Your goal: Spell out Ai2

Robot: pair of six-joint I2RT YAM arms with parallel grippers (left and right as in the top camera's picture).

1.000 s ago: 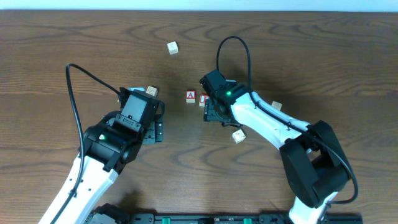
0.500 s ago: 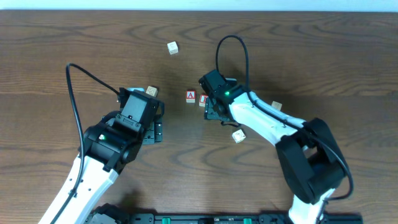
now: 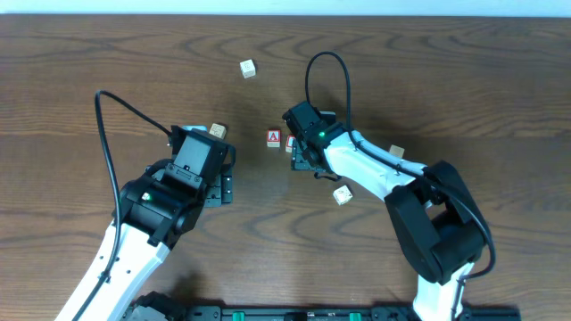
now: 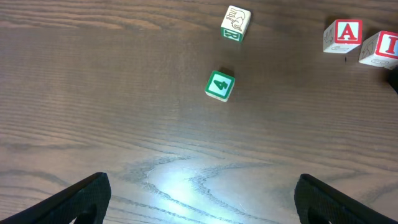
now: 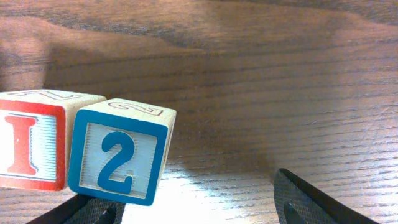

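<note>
1. Counter [image 3: 464, 71]: dark brown wood grain, carrying every item listed below.

2. Right arm [image 3: 375, 174]: white shell with black joints. It is reaching in from the lower right, and its wrist is hanging over the letter row near the middle of the counter.

3. Left arm [image 3: 143, 214]: same make. It is reaching in from the lower left and sitting left of centre, well apart from the row.

4. Left hand [image 4: 202, 186]: the fingers are standing wide apart and gripping nothing, with only bare wood showing between them.

5. Right hand [image 5: 186, 199]: the fingers are spread wide, low over the counter, and closing on nothing. The 2 block is sitting just ahead of the finger at the left edge of the wrist view; whether the two are touching cannot be told.

6. A block [image 3: 274, 137]: red letter in a red frame, lying at the left end of the row.

7. I block [image 5: 28, 140]: red letter, lying just right of the A block.

8. 2 block [image 5: 121, 149]: blue digit in a blue frame, sitting right up against the I block on the side away from the A block. In the overhead view the right wrist is hiding it.

9. 4 block [image 4: 219, 85]: green face, lying alone ahead of the left hand.

10. Picture block [image 4: 236, 23]: pale with a green drawing, lying beyond the 4 block.

11. Loose block [image 3: 343, 194]: pale, lying just beside the right arm.
</note>
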